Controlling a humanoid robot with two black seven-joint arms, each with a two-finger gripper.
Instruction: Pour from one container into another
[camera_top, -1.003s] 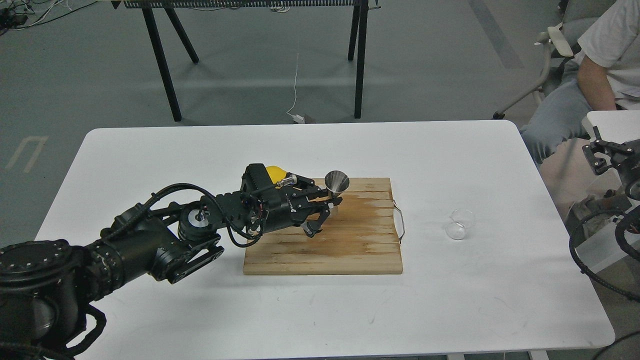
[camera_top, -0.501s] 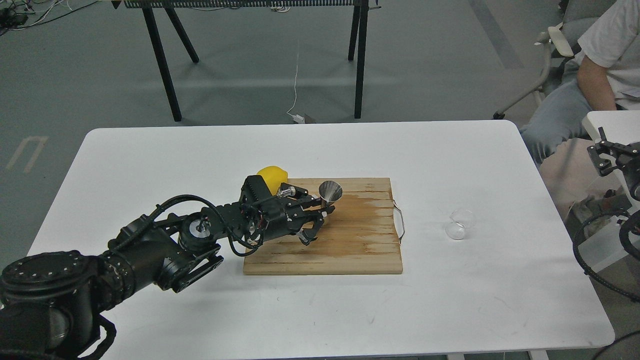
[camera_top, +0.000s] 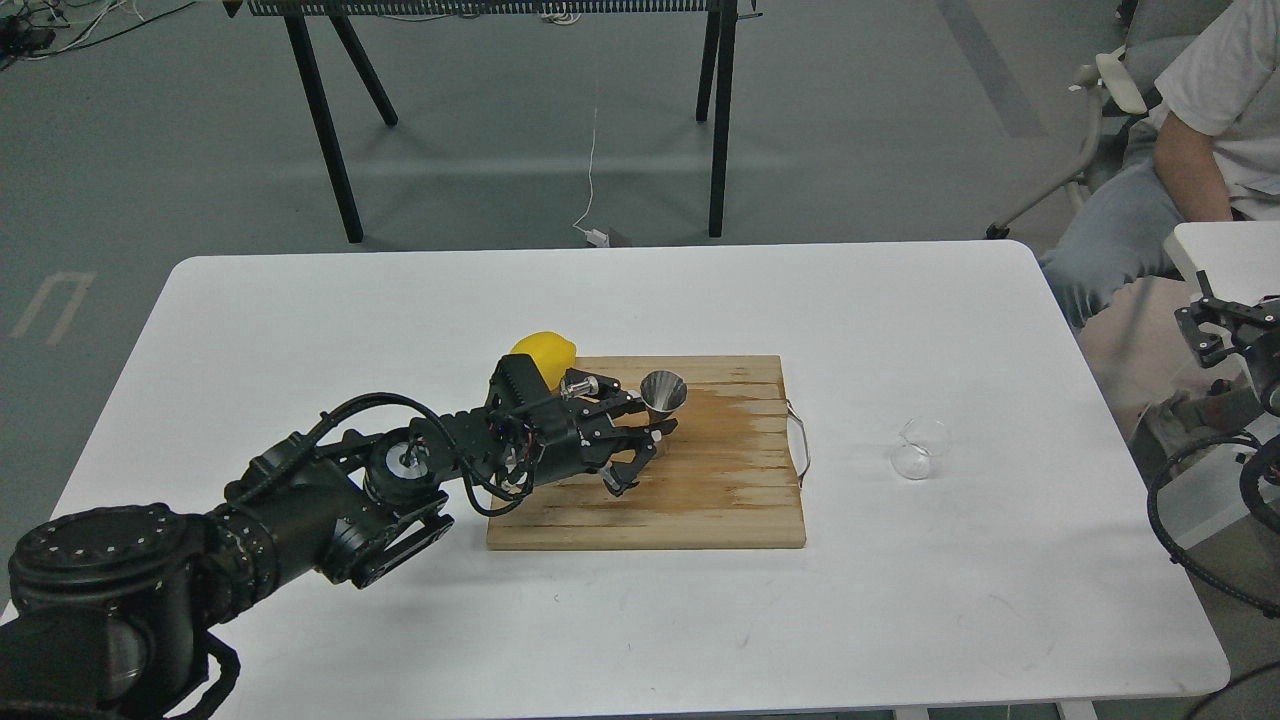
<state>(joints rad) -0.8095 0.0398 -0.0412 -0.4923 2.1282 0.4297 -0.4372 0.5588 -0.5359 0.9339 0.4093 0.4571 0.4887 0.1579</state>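
While the small clear glass beaker (camera_top: 920, 448) sits alone on the white table (camera_top: 300, 330), off the right edge of the board and well apart from both my arms, nothing has been poured from it, as I judge it. The small shiny steel hourglass-shaped jigger (camera_top: 662, 392) stands on the pale wooden cutting board (camera_top: 700, 490), mouth tipped toward me, right at the tips of my left gripper (camera_top: 640, 440). The fingers (camera_top: 622, 474) are spread in a moderate gap, and I cannot tell whether they touch the jigger's lower cone or merely sit beside it.

My main worry is the jigger: it is narrow-waisted and looks light, so a finger brushing it could topple it or roll it across the board. The yellow lemon (camera_top: 543, 352) lies just behind my left wrist, and a careless swing could nudge it too. The beaker, being thin glass near the table's right side, could slide or tip if I come at it off-centre. My right gripper (camera_top: 1215, 330) hangs off the table at the far right; it is too small and dark for me to say whether it is spread or closed. A seated person (camera_top: 1180, 150) is near that arm, so a wide reach matters.
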